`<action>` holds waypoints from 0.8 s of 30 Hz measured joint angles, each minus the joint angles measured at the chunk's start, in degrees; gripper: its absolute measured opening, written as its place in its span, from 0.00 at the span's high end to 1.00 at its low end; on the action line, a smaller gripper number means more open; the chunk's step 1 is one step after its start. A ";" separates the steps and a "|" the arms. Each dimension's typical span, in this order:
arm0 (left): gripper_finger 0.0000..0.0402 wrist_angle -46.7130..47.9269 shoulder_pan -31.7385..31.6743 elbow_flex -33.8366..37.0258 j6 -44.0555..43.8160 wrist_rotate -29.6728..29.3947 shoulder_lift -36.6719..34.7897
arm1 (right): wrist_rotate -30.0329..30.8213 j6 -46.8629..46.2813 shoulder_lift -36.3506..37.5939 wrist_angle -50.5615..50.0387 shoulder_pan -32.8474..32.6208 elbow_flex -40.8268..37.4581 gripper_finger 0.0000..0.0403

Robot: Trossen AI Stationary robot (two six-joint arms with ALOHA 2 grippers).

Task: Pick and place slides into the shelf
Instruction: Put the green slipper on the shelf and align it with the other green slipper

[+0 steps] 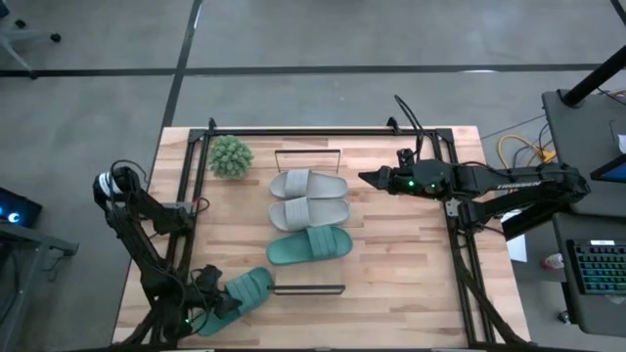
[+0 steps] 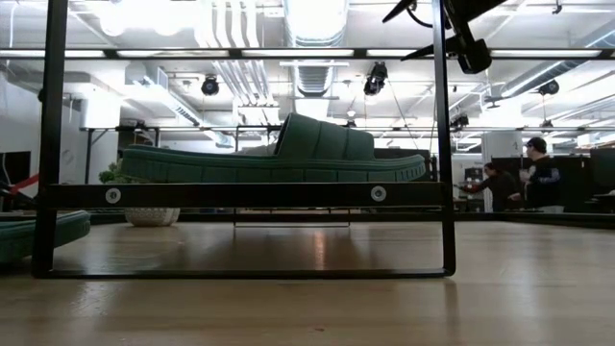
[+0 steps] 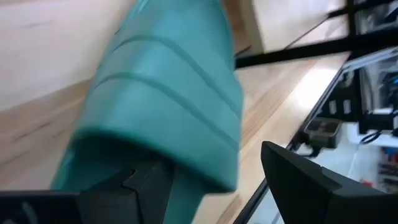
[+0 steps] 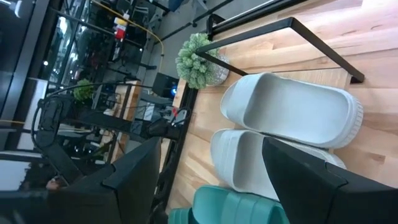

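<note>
1. The shelf (image 1: 309,220) lies in the middle of the table (image 1: 411,284), its black end frames showing as thin bars at the far and near ends. Its plank hardly stands apart from the tabletop seen from above.
2. Three slides sit side by side on it: two light grey slides (image 1: 308,184) (image 1: 309,212) and one teal slide (image 1: 310,246) nearest the front.
3. The fourth teal slide (image 1: 240,291) lies off the shelf near the table's front left corner, partly covered by the left arm.
4. The left gripper (image 1: 217,301) has its fingers spread wide around this slide's strap (image 3: 168,99); whether they press on it cannot be told, as the wrist picture is blurred.
5. The right gripper (image 1: 366,177) hovers just right of the grey pair, fingers wide apart, holding nothing.
6. A small potted plant (image 1: 231,156) stands near the far left corner.
7. In the low view, only one teal slide (image 2: 274,159) is seen on the shelf; the grey ones are hidden behind it.
</note>
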State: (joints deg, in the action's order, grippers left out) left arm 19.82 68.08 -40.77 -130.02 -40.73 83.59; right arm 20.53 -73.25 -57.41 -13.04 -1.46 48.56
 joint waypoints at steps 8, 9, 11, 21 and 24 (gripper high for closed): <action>0.44 -0.09 -3.14 0.23 0.36 -0.68 0.39 | -1.48 0.02 0.00 -0.02 0.00 0.00 0.33; 0.44 0.02 -3.32 0.27 0.43 -1.07 0.39 | -1.50 0.02 0.00 -0.02 0.01 0.00 0.33; 0.44 0.11 -3.83 0.34 1.03 -1.73 0.37 | -1.84 0.04 0.00 -0.02 0.00 0.00 0.33; 0.71 -0.30 -5.47 1.61 1.62 -1.56 0.42 | -2.98 0.31 0.00 -0.02 0.01 0.00 0.33; 0.93 -2.78 -5.46 2.24 3.06 -1.76 0.42 | -2.98 0.78 0.00 -0.01 -0.01 0.00 0.33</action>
State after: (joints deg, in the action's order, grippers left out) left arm 17.03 62.62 -38.54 -126.96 -42.49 84.01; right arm 17.54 -72.48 -57.41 -13.05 -1.48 48.56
